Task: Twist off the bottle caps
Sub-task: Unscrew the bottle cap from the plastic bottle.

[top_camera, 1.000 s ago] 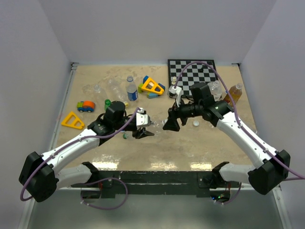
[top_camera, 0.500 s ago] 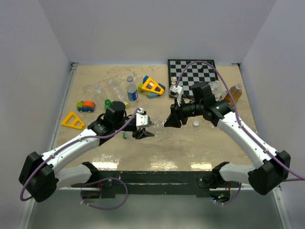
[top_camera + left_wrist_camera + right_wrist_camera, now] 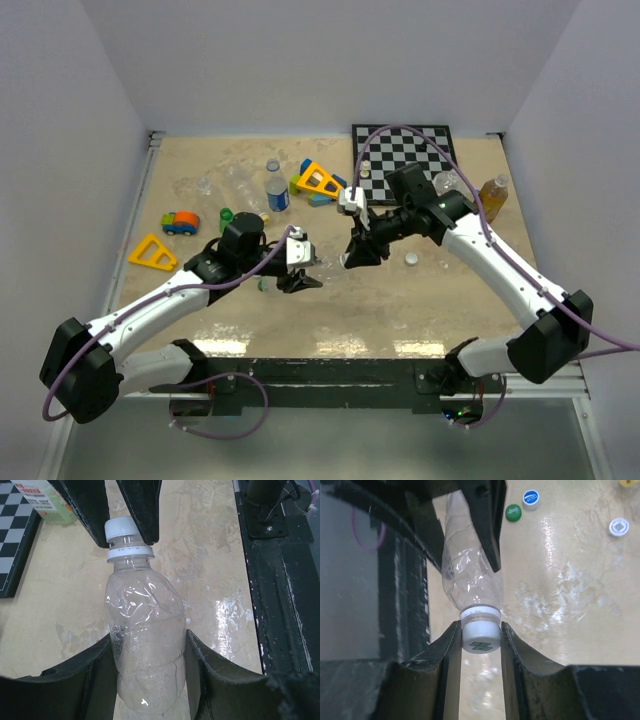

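Clamping the clear bottle (image 3: 145, 630) by its body at lower centre of its wrist view, left hand (image 3: 147, 652) faced right hand (image 3: 480, 629), pinched narrow on the white cap (image 3: 480, 636).

The white plastic screw cap (image 3: 481, 636), printed in green on its top face, is being clamped between the two dark fingers of the right gripper (image 3: 480, 629), with both fingers being pressed against its sides. The clear crumpled plastic bottle (image 3: 470, 580) is being gripped farther along its body, on both sides, by the black fingers of the left gripper (image 3: 467, 555). On the beige marbled tabletop (image 3: 570, 595), loose caps are being shown: a round green cap (image 3: 513, 512) just beside a blue-and-white cap (image 3: 531, 499), a plain white cap (image 3: 618, 527) well apart from them, and a yellow cap (image 3: 630, 482) cut off by the upper edge. A purple cable (image 3: 367, 535) is being shown at the left.
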Available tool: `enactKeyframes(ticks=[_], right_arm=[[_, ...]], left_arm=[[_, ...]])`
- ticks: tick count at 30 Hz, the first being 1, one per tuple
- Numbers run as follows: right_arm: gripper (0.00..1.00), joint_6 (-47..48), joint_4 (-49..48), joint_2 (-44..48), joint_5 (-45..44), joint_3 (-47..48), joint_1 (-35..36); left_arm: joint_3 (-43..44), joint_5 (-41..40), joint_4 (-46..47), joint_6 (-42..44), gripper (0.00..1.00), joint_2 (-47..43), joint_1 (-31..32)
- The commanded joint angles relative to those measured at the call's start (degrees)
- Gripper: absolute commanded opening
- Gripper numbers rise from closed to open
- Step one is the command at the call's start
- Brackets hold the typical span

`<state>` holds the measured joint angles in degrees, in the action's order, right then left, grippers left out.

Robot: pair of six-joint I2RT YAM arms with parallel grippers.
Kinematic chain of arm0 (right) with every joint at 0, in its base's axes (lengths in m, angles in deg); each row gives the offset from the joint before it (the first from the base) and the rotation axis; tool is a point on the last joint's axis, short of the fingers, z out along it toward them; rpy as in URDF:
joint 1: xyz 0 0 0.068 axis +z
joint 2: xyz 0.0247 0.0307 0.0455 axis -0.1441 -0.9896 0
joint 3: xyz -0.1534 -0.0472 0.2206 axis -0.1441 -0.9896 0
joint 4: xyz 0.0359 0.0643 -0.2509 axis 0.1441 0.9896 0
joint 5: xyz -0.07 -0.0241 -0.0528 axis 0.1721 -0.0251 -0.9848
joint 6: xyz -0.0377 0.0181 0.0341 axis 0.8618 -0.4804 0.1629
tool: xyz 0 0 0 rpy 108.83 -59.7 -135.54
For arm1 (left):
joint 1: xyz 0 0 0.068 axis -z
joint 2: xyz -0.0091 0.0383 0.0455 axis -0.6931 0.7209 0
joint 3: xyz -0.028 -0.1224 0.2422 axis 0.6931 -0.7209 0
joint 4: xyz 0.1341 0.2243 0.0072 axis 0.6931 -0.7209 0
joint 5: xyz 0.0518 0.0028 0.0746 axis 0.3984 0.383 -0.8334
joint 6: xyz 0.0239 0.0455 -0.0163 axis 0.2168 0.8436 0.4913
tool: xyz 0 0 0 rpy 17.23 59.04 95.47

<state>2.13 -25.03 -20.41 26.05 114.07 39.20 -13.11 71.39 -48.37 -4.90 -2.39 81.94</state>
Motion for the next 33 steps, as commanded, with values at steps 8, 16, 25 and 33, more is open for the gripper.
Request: enactKeyframes(ticks=[8, 16, 25, 33], right_arm=[[0.00, 55.87, 1.25, 3.69, -15.24, -2.40, 7.58], [0.08, 48.86, -0.42, 4.65, -7.77, -3.27, 7.49], [0.69, 35.85, 1.42, 6.94, -0.65, -1.87, 4.33], [0.80, 11.81, -2.60, 12.90, 0.50, -3.35, 0.03]], left_arm=[[0.58, 0.95, 2.88, 0.79, 0.00, -0.81, 0.08], [0.41, 0.95, 2.87, 0.79, 0.00, -0.46, -0.01], [0.41, 0.95, 2.87, 0.79, 0.00, -0.11, -0.01], [0.41, 1.21, 2.79, 0.52, 0.00, 0.07, -0.01]])
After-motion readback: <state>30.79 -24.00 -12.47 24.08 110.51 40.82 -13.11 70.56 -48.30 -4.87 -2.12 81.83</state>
